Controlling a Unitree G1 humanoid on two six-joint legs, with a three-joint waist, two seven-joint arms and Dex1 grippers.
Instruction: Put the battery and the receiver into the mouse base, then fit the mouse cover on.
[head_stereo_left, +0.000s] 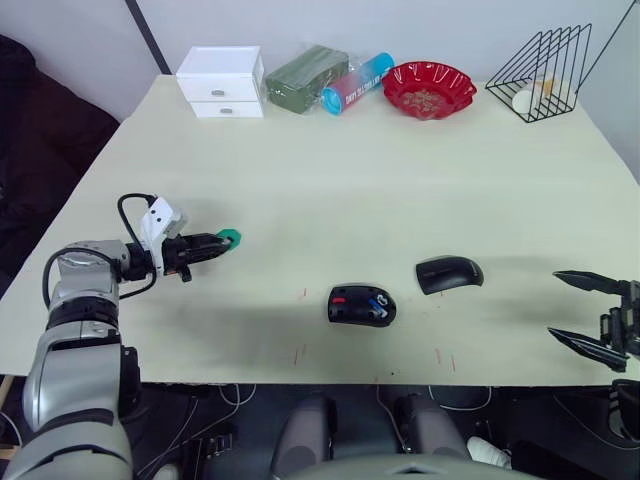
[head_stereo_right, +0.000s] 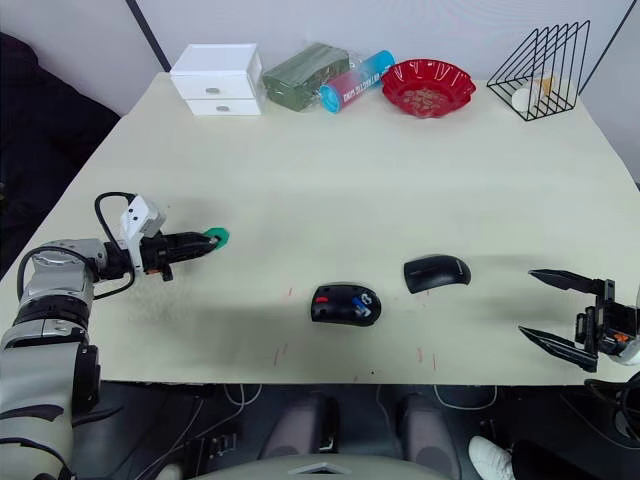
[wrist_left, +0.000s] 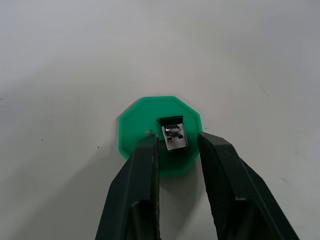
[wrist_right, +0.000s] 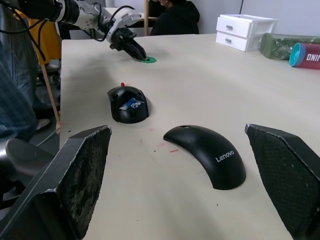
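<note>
Head views: left hand (head_stereo_left: 222, 241), forearm stretched low and level across the pale cream desk (head_stereo_left: 400, 190), black fingers reaching a flat green octagonal disc (head_stereo_left: 230, 238). Right hand (head_stereo_left: 582, 311) at the desk's right edge, fingers spread wide, holding nothing. Black oval mouse base with red patch and open compartments (head_stereo_left: 361, 305) near the front edge; smooth black domed mouse cover (head_stereo_left: 449, 273) just to its right, apart. Far edge: white two-drawer box (head_stereo_left: 221, 81), red scalloped bowl (head_stereo_left: 429, 89), black wire rack (head_stereo_left: 541, 70).

Left wrist view: fingers (wrist_left: 134, 190) parted narrowly, flanking a small black-and-metal receiver (wrist_left: 174, 136) standing on the disc; contact cannot be told.

Right wrist view: both pads (wrist_right: 75, 175) wide apart; cover nearer, base beyond it.
</note>
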